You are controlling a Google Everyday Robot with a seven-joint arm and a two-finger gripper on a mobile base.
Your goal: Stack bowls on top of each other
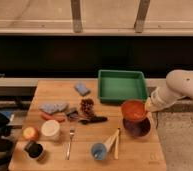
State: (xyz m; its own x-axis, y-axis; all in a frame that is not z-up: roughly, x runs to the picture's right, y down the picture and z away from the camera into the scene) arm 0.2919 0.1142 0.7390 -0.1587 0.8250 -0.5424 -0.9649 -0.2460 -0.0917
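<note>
The glossy orange-red bowl (134, 109) hangs just over the larger dark purple bowl (136, 128), which sits on the right side of the wooden table (57, 93). From this view I cannot tell whether the two touch. My gripper (148, 106) comes in from the right on a white arm and is shut on the orange-red bowl's right rim. The purple bowl's far part is hidden behind the orange-red one.
A green tray (121, 85) stands behind the bowls. A blue cup (98, 151) and wooden utensils (113, 142) lie at front centre. A fork (70, 143), pine cone (86, 106), blue sponge (82, 89), white container (51, 130) and jars lie to the left.
</note>
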